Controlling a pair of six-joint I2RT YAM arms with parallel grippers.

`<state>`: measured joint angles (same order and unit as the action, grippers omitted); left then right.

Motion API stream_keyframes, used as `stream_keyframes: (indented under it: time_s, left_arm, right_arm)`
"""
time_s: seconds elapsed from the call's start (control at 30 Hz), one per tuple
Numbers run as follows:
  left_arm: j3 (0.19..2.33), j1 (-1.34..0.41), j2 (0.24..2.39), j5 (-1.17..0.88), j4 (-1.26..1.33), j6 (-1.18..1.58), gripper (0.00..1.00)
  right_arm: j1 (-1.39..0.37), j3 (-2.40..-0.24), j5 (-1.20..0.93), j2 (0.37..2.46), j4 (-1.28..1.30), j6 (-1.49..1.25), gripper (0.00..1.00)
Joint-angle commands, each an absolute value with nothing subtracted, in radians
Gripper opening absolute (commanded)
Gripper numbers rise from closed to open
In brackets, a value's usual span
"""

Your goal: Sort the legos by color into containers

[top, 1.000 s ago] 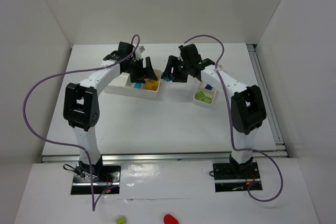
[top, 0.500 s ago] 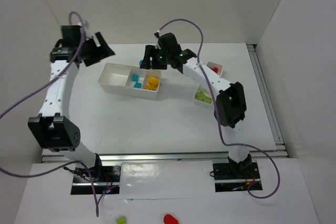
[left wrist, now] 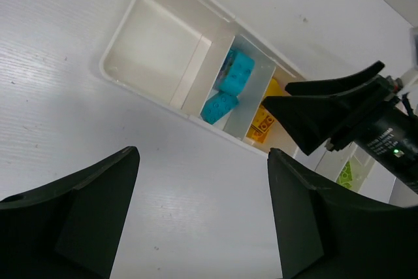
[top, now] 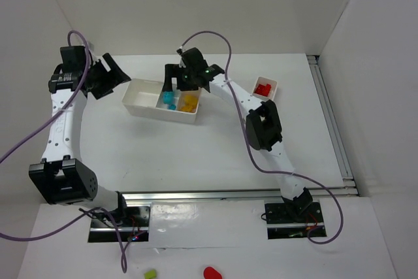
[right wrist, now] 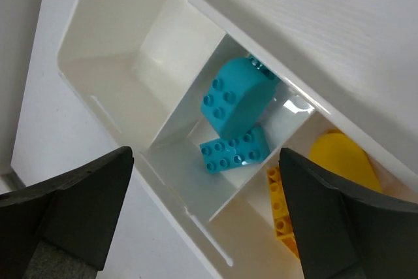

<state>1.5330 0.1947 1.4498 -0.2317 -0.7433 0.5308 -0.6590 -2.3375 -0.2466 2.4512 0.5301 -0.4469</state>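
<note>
Top camera high overhead, looking down; wrist cameras closer — all share divided tray (top: 142, 94).

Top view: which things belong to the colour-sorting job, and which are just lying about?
Job: wide tray; cyan bricks and yellow-orange bricks in it; narrow tray with red bricks.
Lying about: purple cables; green piece and red piece on the near ledge below the arm bases.

no readable text, just a small printed label on the right gripper, no numbers or signs
</note>
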Motion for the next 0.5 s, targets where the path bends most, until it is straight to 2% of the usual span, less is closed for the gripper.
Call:
stream_keyframes:
  time_s: [0.0,0.3,0.47]
  left_arm:
    - [1.552,0.204,1.442,-0.262,-0.735,0.546,0.88]
    - [1.562,0.204,1.433,-0.272,-0.735,0.546,0.88]
    - [1.562,0.204,1.424,-0.284,-0.735,0.546,0.88]
  right_arm:
    - [-0.618,-2.288,-0.12,2.232,0.523,-0.423,1.0]
    - [-0.428,-1.768,0.533,1.74,0.636,-0.462,1.0]
    - [-0.313,-1.589,0.679,1.596,0.761,-0.503,1.0]
